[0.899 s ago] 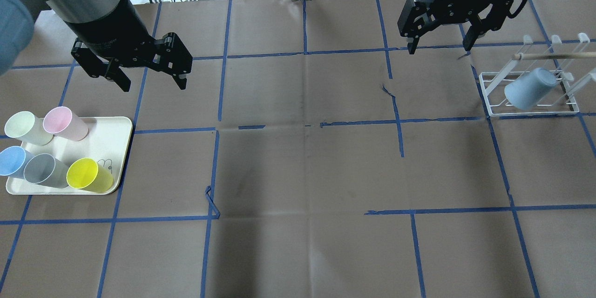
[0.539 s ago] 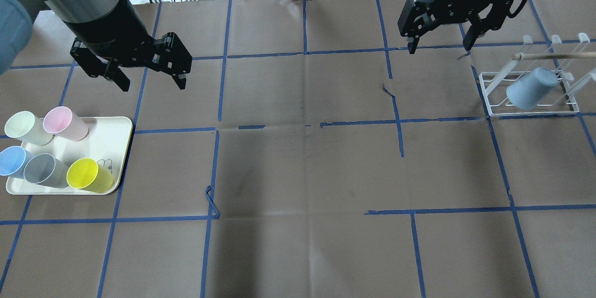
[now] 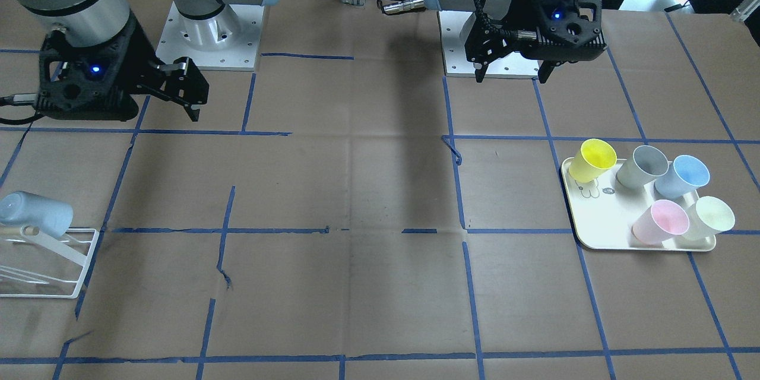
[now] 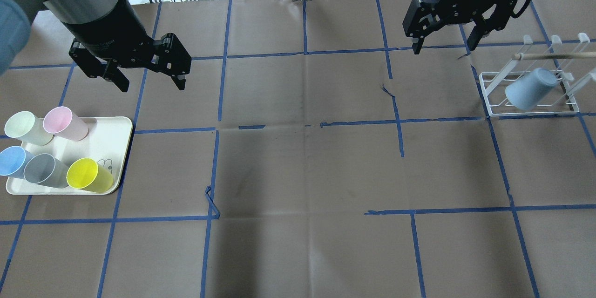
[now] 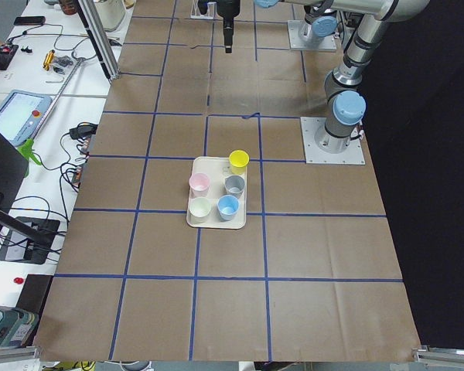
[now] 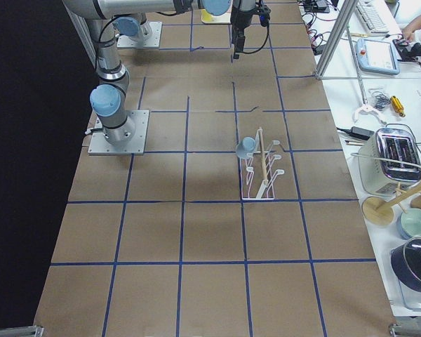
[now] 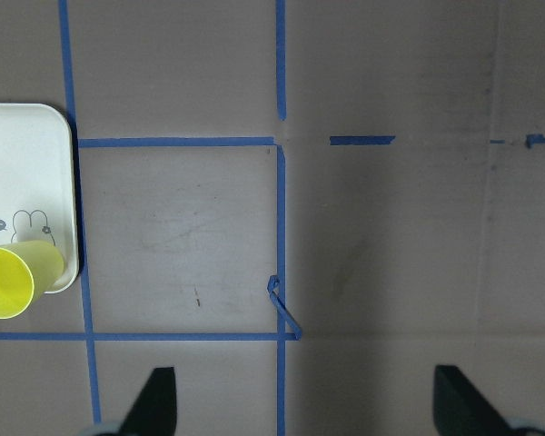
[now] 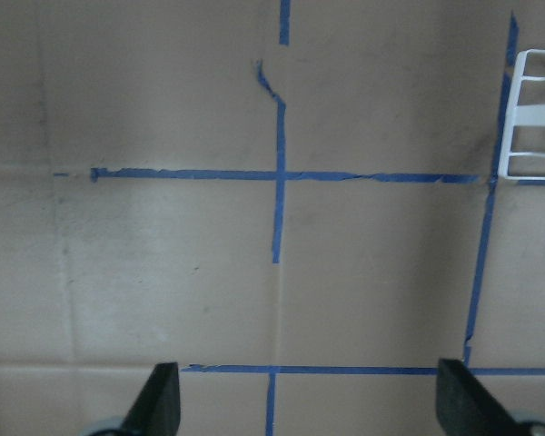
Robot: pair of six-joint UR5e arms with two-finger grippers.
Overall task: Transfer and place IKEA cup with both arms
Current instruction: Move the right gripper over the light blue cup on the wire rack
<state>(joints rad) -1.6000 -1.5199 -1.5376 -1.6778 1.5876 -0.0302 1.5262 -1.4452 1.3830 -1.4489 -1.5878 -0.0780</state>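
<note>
A light-blue IKEA cup (image 4: 531,88) hangs tilted on a peg of the white wire rack (image 4: 493,98) at the table's right. It also shows in the front view (image 3: 35,214). My right gripper (image 4: 442,50) is open and empty, above the table to the left of and behind the rack, apart from the cup. My left gripper (image 4: 152,84) is open and empty, hovering behind the cream tray (image 4: 109,135). A near-identical blue cup (image 4: 11,160) stands on that tray. Both wrist views show only bare table between the fingertips.
The tray at the left also holds a pale-green cup (image 4: 25,128), a pink cup (image 4: 65,123), a grey cup (image 4: 44,170) and a yellow cup (image 4: 88,175). Brown paper with blue tape lines (image 4: 305,123) covers the table. Loose tape ends curl up (image 4: 212,202).
My right gripper has shifted slightly to the right and back, still open. My left gripper has barely moved. The cup stays on the rack.
</note>
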